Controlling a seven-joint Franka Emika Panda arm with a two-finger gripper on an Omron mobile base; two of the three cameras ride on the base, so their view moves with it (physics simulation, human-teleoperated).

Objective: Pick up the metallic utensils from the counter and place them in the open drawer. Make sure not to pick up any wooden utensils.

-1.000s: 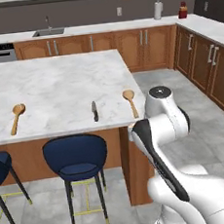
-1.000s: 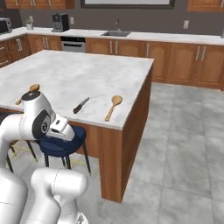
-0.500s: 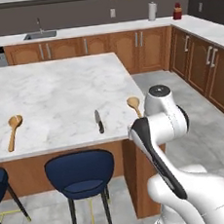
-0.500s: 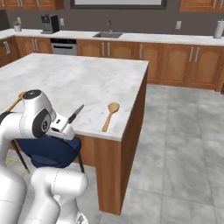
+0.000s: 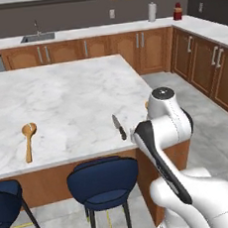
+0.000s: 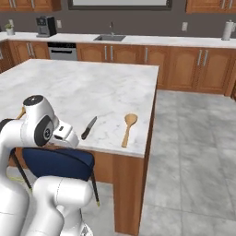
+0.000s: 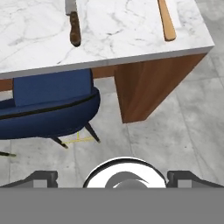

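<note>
On the table (image 5: 59,92) the knife (image 5: 119,127) lies untouched beside the wooden spoons (image 6: 128,127); my pincer (image 7: 111,177) gapes wide, nothing stowed yet.

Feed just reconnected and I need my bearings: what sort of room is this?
A home-style kitchen, rendered: a marble island counter with blue stools, wooden cabinets along the walls, and a sink.

Dark-handled knife (image 5: 119,127) flat on marble counter (image 5: 60,101), near front edge
</note>
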